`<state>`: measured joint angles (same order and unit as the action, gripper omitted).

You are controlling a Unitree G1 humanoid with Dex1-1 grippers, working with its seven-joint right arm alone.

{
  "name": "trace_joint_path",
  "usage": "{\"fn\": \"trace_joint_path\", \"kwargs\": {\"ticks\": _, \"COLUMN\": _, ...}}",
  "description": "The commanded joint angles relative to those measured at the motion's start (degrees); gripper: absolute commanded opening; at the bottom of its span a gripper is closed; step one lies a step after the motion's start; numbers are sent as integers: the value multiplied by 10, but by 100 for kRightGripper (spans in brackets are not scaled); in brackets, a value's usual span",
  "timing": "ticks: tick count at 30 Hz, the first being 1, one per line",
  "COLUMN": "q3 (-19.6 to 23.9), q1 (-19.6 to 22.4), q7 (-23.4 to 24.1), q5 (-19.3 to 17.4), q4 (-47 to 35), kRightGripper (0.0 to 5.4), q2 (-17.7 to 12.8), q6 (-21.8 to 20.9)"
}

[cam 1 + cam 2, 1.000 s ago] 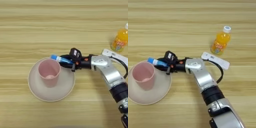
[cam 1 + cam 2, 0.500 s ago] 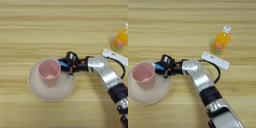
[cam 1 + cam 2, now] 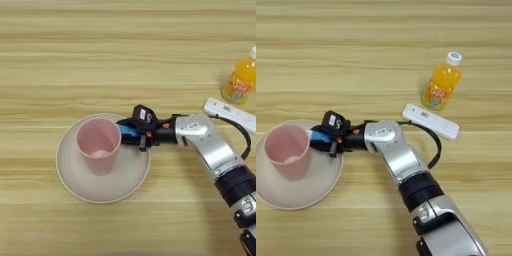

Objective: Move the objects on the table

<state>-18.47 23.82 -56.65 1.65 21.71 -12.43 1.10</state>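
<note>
Small blue tube with white print point(image 3: 128, 132) lies roughly level, long axis running 3 to 9 o'clock, its free end pointing at 9 toward the pale pink plastic cup point(image 3: 98, 145). The right gripper point(image 3: 131, 133) of two black fingers is clamped on it over the 2 o'clock rim of the large round pale pink plate point(image 3: 85, 186), where the upright cup blocks its line. At 2 o'clock on the light wood-grain table point(image 3: 356, 60) stand a small orange-juice bottle with white cap point(image 3: 442, 83) and a flat white rectangular device point(image 3: 430, 121).
</note>
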Motion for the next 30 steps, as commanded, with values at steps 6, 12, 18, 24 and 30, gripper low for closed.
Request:
{"fn": "trace_joint_path", "kwargs": {"ticks": 6, "q3": 17, "q1": 47, "q7": 17, "q5": -12, "q4": -28, "kRightGripper": 282, "q2": 2, "q6": -20}}
{"fn": "trace_joint_path", "kwargs": {"ticks": 12, "q3": 24, "q1": 50, "q7": 18, "q5": -17, "q4": -34, "kRightGripper": 347, "q2": 3, "q6": -20}}
{"fn": "trace_joint_path", "kwargs": {"ticks": 18, "q3": 45, "q1": 60, "q7": 28, "q5": -26, "q4": -39, "kRightGripper": 410, "q2": -2, "q6": -23}}
{"fn": "trace_joint_path", "kwargs": {"ticks": 24, "q3": 72, "q1": 73, "q7": 39, "q5": -35, "q4": -44, "kRightGripper": 455, "q2": -12, "q6": -25}}
{"fn": "trace_joint_path", "kwargs": {"ticks": 30, "q3": 104, "q1": 89, "q7": 51, "q5": -44, "q4": -37, "kRightGripper": 520, "q2": -30, "q6": -28}}
